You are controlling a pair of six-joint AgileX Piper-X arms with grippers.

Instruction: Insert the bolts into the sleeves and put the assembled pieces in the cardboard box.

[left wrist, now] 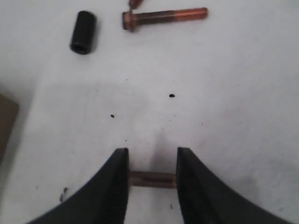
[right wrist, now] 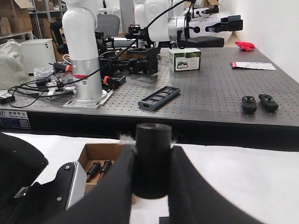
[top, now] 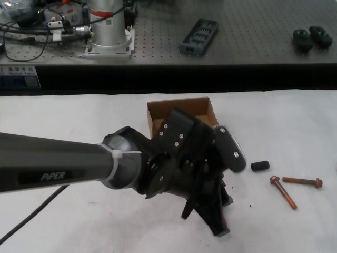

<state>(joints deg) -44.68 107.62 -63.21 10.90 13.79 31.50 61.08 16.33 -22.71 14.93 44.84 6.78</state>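
Left wrist view is showing the left gripper (left wrist: 152, 161) pinching a copper bolt (left wrist: 152, 178) crosswise between its fingers just over the white surface (left wrist: 224, 102), while a loose black sleeve (left wrist: 83, 31) and a second bolt (left wrist: 163, 17) are lying near each other farther off. The right gripper (right wrist: 153, 156) is clamping an upright sleeve (right wrist: 153, 137) between its fingers, and the cardboard box (right wrist: 100, 150) is sitting beyond it, holding two dark pieces (right wrist: 92, 171) with reddish ends.
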